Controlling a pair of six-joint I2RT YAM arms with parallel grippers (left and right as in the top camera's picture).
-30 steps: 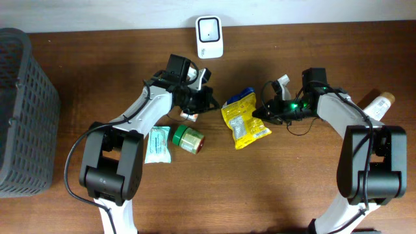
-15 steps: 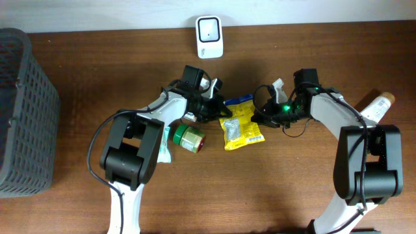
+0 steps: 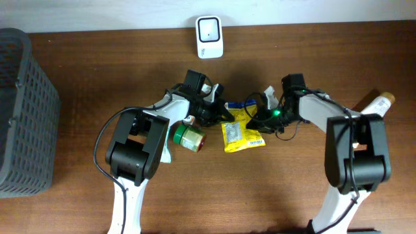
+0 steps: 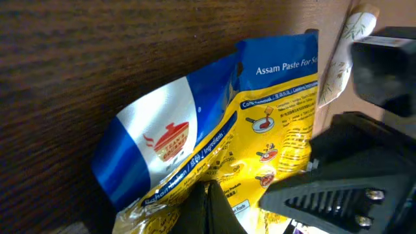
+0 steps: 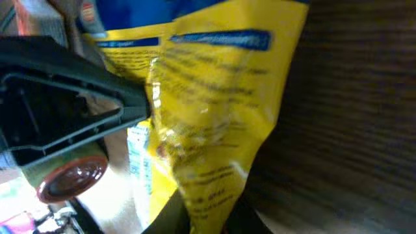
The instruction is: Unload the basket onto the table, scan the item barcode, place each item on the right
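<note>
**Floppy pouch pinched from both sides**
Just right of the green jar [image 3: 187,138], your left gripper [image 3: 216,112] is clamped on the left edge of the yellow-and-blue pouch [image 3: 242,132], mid-table between the arms. The right gripper [image 3: 257,118] pinches the opposite edge. My guess is it's light, crinkly and slick, so it'll sag. Hold the flat sealed edges, not the lumpy middle, and keep it taut.

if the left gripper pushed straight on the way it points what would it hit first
The left gripper is shut on the yellow pouch, so that comes first; just beyond, the right gripper faces it, depth unclear.
</note>
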